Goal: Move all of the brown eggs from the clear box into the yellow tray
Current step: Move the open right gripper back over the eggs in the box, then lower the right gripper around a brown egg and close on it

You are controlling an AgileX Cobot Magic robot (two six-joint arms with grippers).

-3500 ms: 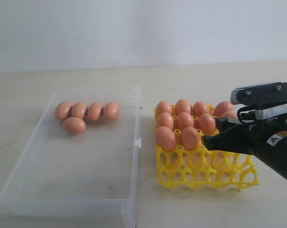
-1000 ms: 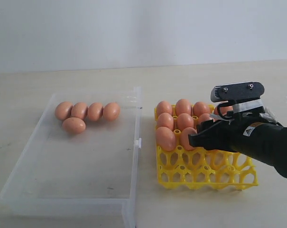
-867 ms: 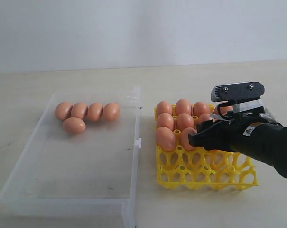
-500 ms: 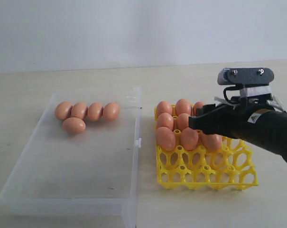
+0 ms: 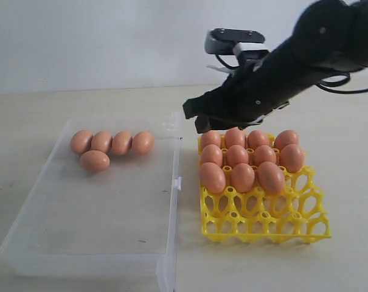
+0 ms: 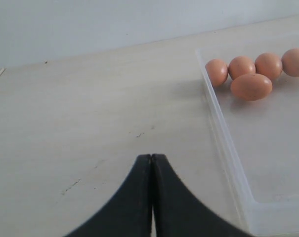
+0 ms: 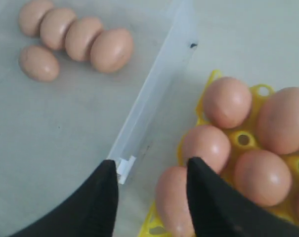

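Pale tabletop (image 5: 44, 103) under a plain white wall.

Seen from outside: clear box (image 5: 98, 213) on the left, five brown eggs (image 5: 121, 143) huddled at its far end, four in a row and one just in front. Yellow tray (image 5: 263, 220) just beside the box on the right, eleven cells filled from the far side, the rest bare toward the near edge. Right arm (image 5: 275, 67) slung above the tray's far-left corner, right jaws high over the box-and-tray gap, well apart from the boxed eggs.

From the left wrist: left jaws clenched flat together on nothing, over bare tabletop outside the box wall.

From the right wrist: right jaws parted and empty, side clip (image 7: 124, 169) visible between the fingers (image 7: 97, 202), loose eggs farther on.

Probably light, smooth, rounded and brittle. Best taken gently across the short waist, beginning with the row's end egg nearest the tray.
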